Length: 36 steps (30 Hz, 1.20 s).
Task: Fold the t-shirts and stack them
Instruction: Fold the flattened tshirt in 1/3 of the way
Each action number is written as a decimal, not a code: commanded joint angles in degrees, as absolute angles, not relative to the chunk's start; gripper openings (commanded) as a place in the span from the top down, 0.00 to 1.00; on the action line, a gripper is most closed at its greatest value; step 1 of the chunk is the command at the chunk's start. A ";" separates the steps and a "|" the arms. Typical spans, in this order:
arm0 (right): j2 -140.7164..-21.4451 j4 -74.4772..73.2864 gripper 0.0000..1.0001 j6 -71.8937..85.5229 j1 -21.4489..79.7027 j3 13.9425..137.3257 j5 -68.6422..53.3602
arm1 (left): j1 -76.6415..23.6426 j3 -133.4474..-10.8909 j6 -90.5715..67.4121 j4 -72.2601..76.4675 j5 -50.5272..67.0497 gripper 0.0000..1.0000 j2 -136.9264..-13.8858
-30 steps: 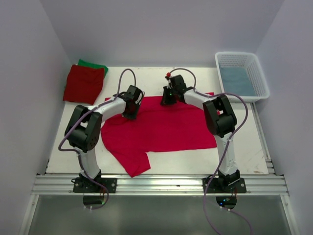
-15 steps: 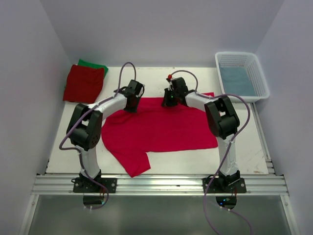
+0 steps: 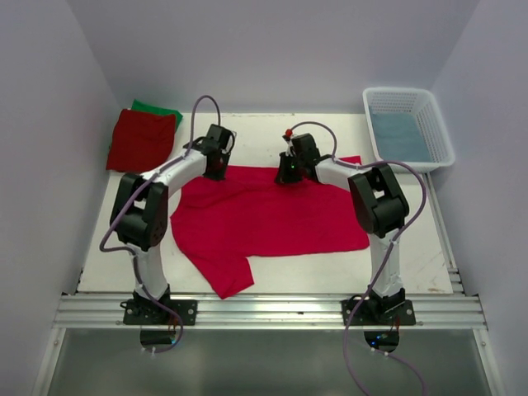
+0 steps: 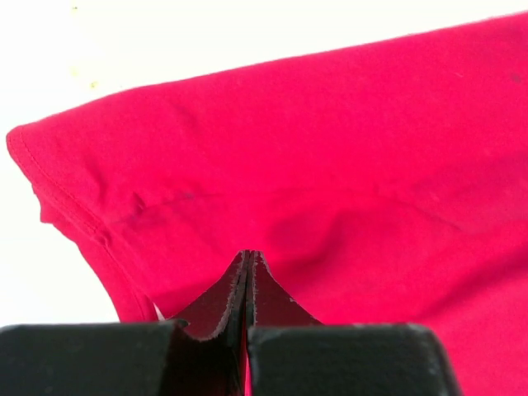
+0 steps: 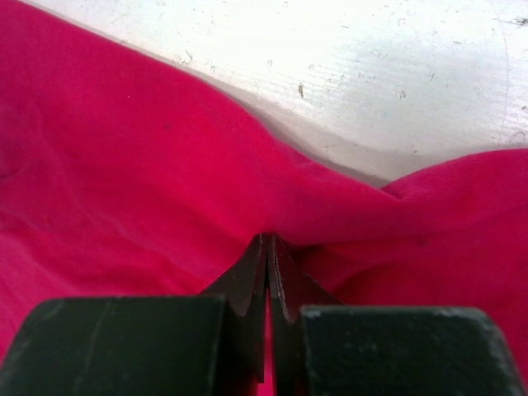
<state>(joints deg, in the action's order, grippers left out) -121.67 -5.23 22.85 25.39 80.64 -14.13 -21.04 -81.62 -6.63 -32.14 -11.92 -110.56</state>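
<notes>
Bright even light, blown-out whites, sharp focus

Black-and-white arms (image 3: 177, 170) (purple cables (image 3: 205, 97))

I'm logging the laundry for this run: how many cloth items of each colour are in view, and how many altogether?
Crimson-pink t-shirt: 1
Dark red t-shirt: 1
Green t-shirt: 1
Blue cloth in the white basket: 1
Total: 4

white basket (image 3: 440, 124) right, folded t-shirts (image 3: 140, 142) left
</notes>
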 commanded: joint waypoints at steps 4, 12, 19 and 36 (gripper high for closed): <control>-122.08 -11.86 1.00 20.39 24.79 78.75 -11.78 | -24.87 -74.46 -4.22 -30.41 -4.31 1.00 -97.05; -123.40 -13.09 1.00 20.22 24.79 81.56 -12.22 | -25.93 -68.38 -3.96 -34.63 -1.14 1.00 -98.69; -123.13 -13.89 1.00 19.69 24.87 82.18 -11.87 | -26.10 -68.82 -4.31 -33.49 -3.95 1.00 -105.11; -123.13 -13.36 1.00 19.60 24.87 81.30 -12.57 | -23.20 -76.46 -5.89 -30.85 -8.70 1.00 -111.53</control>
